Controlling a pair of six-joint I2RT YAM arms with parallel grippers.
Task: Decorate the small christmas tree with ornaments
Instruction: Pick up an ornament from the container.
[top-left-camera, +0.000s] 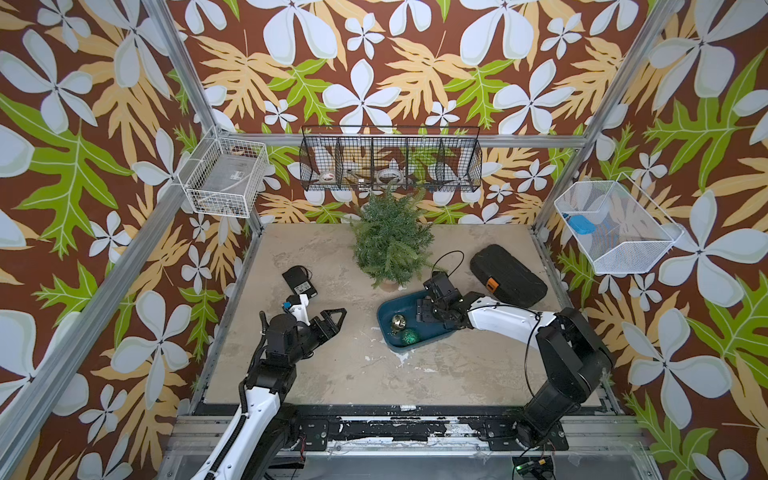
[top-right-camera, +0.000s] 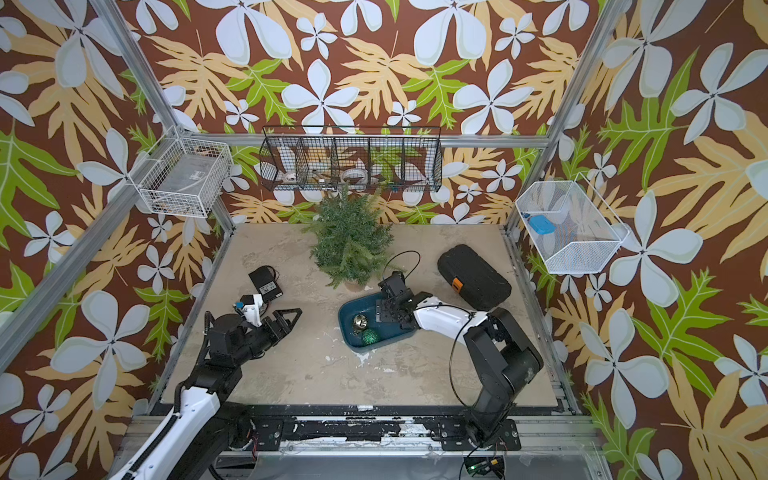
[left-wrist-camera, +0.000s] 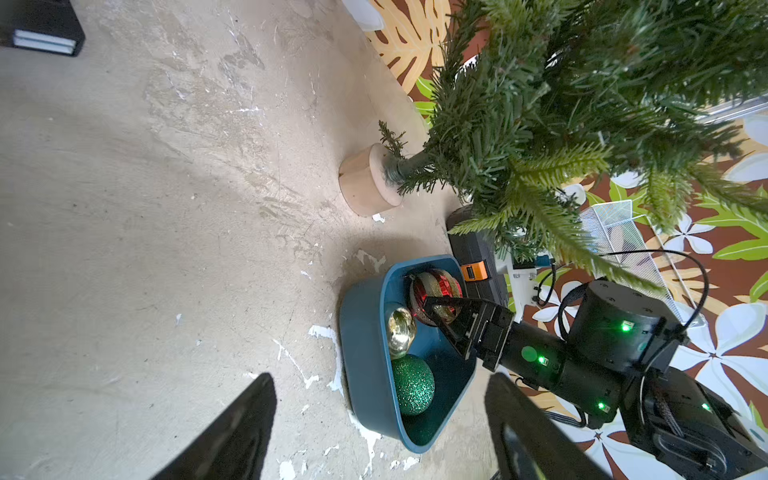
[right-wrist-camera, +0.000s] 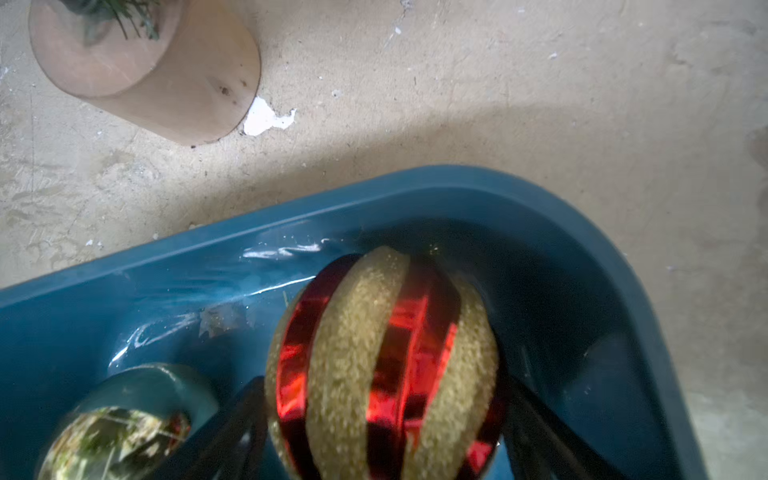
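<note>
With the right gripper (right-wrist-camera: 384, 432) straddling the striped ornament (right-wrist-camera: 382, 361) inside the blue tub (right-wrist-camera: 478, 187), jaws wide and not yet clamped, center both fingers on its widest girth before closing, while the left gripper (top-left-camera: 332, 320) waits open and empty above the bench (top-left-camera: 374, 374).

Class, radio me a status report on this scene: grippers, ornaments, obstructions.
Left gripper open, idle. Right gripper astride striped ball in blue tub, grip unconfirmed. Gold ball, green ball in tub. Tree bare, unobstructed.
</note>
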